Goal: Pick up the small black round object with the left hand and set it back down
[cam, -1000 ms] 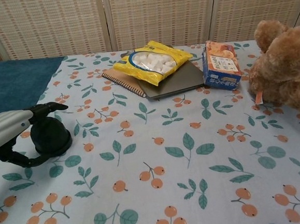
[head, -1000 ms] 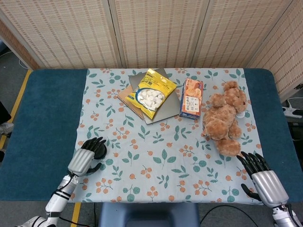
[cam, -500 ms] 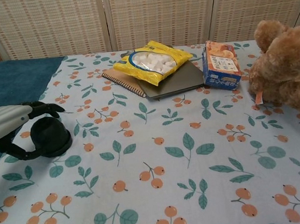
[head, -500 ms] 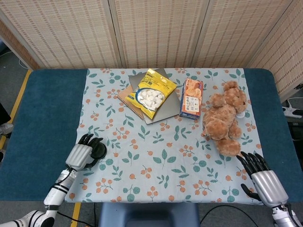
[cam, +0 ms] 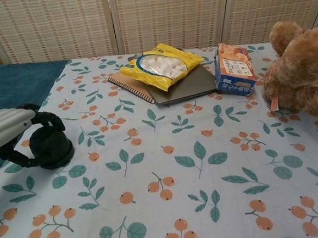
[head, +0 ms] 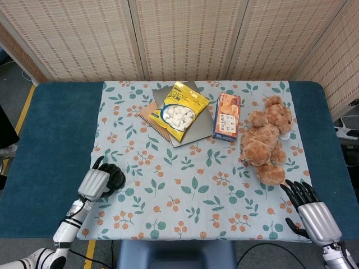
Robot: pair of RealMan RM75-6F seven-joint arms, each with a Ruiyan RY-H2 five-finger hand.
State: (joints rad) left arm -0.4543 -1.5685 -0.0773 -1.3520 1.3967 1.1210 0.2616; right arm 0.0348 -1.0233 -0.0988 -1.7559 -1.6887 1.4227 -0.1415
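Observation:
The small black round object sits on the floral cloth near the table's front left. My left hand wraps it from the left: the fingers curl over its top and the thumb hooks around its near side. The object still rests on the cloth. Only the head view shows my right hand, at the front right corner; it hovers above the table with fingers apart and holds nothing.
A yellow snack bag lies on a grey pad and notebook at the back centre. An orange box stands beside them, with a brown teddy bear to the right. The floral cloth covers the blue table.
My left hand's fingers, stretched out over the black object a second ago, have curled down and closed around it. The hand shifted slightly left. The right hand has not moved.

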